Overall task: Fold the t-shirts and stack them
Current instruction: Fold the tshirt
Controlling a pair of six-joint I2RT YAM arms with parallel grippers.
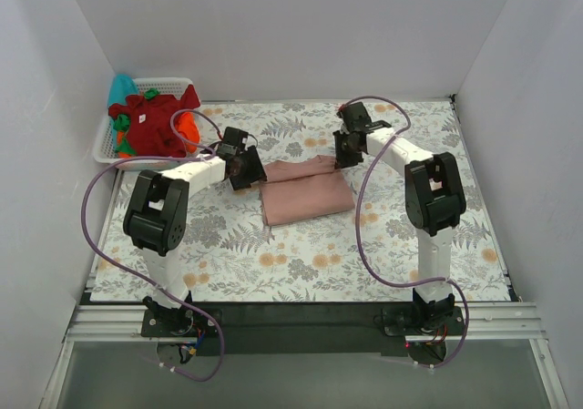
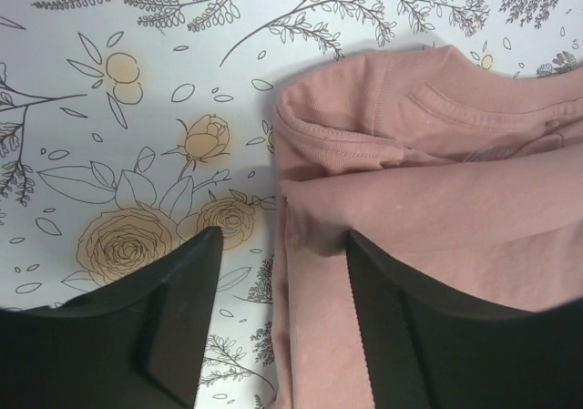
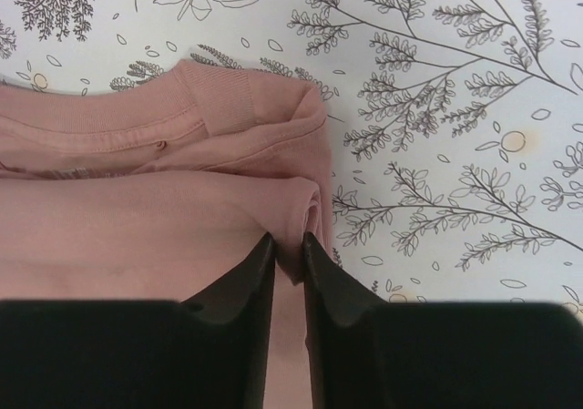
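Two grippers sit low at the far corners of the pink tee, one at each end of its folded edge. These are the spots a pair of arms would hold to lay a fold flat and square. The pink tee lies mid-table on the floral cloth, doubled into a rough rectangle with the collar toward the far side.

The left gripper is released. Its fingers stand wide, one over the floral cloth and one over the pink tee, straddling the left edge with nothing pinched. The right gripper has its fingers only a slit apart, with a ridge of the right edge between them. Whether that ridge is pinched or lies loose, I cannot tell.

Far left, the basket holds the rest — a dark red tee on top, with an orange tee and a teal tee showing round it. They are well apart from the pink tee, so nothing is stacked yet. My guess is that this fold is set down and one more fold across would make the pink tee compact enough to start a pile.
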